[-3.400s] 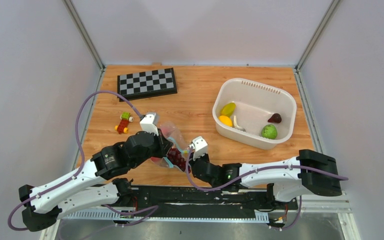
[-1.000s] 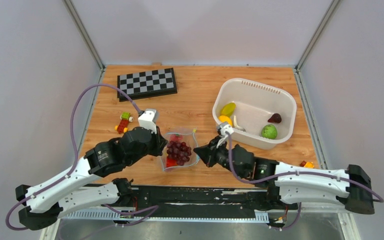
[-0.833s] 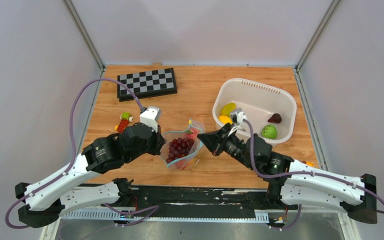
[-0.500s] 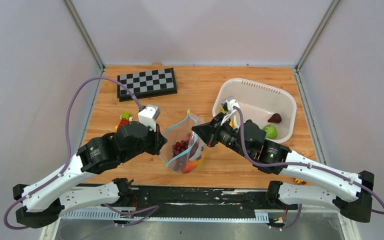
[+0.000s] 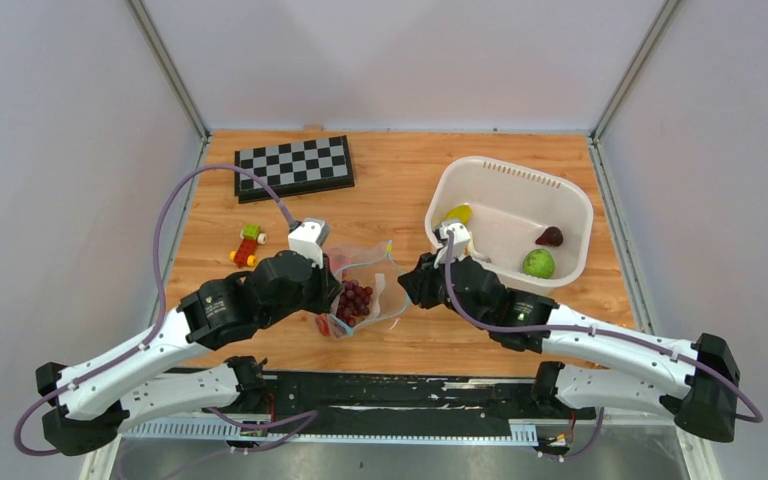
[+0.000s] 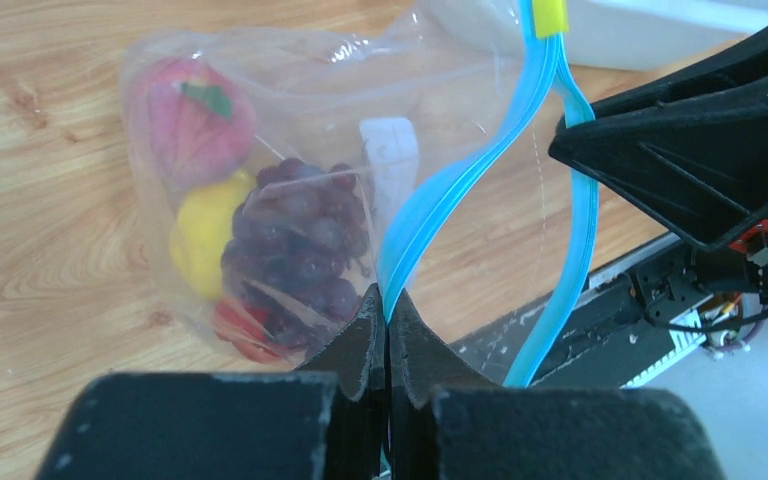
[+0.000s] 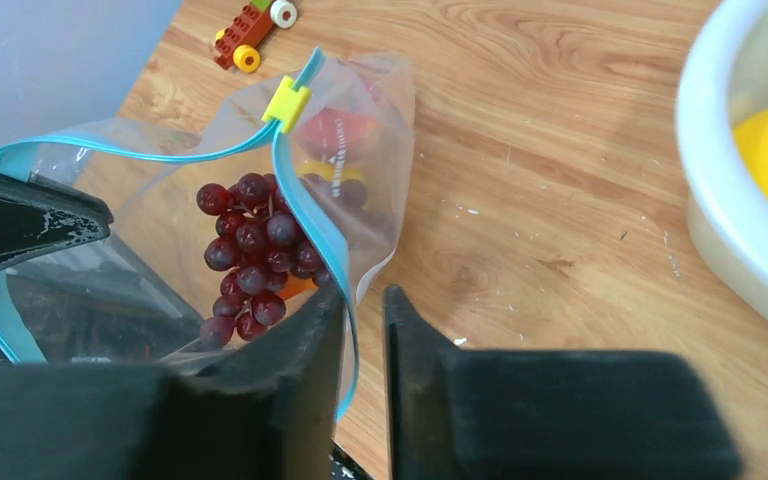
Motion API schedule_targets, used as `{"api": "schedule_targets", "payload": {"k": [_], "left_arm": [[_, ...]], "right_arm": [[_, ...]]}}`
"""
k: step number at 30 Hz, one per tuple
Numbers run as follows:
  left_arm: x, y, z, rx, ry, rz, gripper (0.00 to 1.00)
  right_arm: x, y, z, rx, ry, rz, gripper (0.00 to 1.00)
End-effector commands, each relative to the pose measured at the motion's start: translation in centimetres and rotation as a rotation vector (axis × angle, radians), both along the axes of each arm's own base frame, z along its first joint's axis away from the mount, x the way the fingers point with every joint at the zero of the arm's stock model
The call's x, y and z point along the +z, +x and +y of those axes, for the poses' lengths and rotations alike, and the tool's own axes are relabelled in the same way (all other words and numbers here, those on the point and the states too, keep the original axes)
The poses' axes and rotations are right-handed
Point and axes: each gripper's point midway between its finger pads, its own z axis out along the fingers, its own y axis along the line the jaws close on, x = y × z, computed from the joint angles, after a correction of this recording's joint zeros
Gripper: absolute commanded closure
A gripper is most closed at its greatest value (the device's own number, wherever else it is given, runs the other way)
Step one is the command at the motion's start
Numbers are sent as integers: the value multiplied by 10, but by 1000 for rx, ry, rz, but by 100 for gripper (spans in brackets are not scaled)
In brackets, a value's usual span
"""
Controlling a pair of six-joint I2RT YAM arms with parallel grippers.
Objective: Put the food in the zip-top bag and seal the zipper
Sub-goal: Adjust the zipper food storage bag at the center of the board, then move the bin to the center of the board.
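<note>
Nothing legible in any view. Closest candidates:
- Left wrist: the zip-top bag [image 6: 290, 90] has a white patch [image 6: 392, 160] on its wall, at 1 o'clock from the grapes [image 6: 305, 240]. Any print on it is too blurred to read.
- Right wrist: faint white lettering [image 7: 332, 157] on the same bag's wall, again at 1 o'clock from the grapes. Characters are too small and washed out to read.
- Top view: too coarse to resolve any markings on the arms.
</note>
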Motion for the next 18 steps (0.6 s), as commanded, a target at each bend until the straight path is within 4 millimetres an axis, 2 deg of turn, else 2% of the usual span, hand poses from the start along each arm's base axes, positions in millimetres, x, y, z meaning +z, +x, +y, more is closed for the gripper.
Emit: {"api": "schedule_targets", "payload": {"k": [1,3,6,8,10,13,18], "left_arm": [[17,14,-3,72,-61,-49,100],[16,14,-7,67,-75,-45,100],[16,15,-7,80,-90,-48,100],[19,16,-6,87,-101,-57,100],[24,17,-7,88,-119,-67,100],[26,16,-9,81,-133,-68,100],[22,15,-13,67,-135,-53,100]], "right_arm": [[28,9,-13,-25,15,-44,70],[43,7,-15,10,-13,-76,63],[77,7,-23,29,-9,-174,51],[95,17,-41,-43,-9,-248,46],[103,34,-64,-141,-37,-289,44],[92,71,-102,-275,-124,-247,44],[41,126,-156,-408,-173,-45,43]]}}
